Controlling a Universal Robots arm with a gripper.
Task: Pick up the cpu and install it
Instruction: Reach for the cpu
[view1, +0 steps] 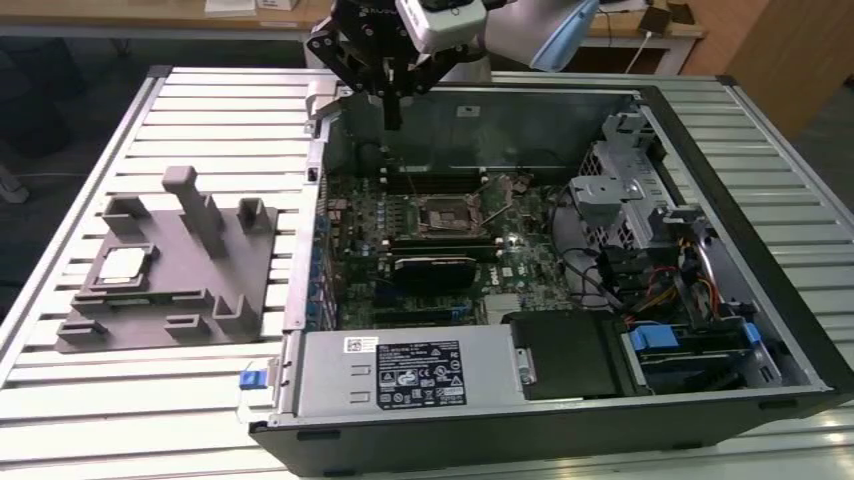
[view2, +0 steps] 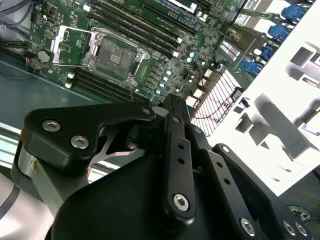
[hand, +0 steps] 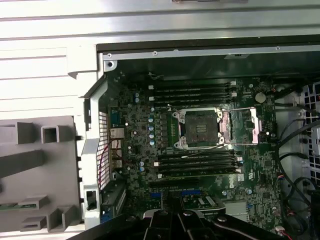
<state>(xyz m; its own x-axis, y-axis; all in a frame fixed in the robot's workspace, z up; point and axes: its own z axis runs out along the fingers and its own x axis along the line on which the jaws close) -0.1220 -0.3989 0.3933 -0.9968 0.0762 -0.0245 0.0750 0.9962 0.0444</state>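
Gripper (view1: 391, 124) fingers (view1: 391, 108) pressed together, holding nothing, hovering above far wall of open computer case (view1: 747, 250). Cpu (view1: 123, 264) lies on gray fixture (view1: 200, 300) on table (view1: 214, 110), exterior view's left, well apart.

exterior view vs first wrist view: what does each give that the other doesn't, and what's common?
Exterior view: the cpu lying on the grey fixture, the gripper hanging shut above the far wall of the case, the power supply. First wrist view: the load plate swung open, the coin cell. Both: the empty socket, the memory slots, the fixture.
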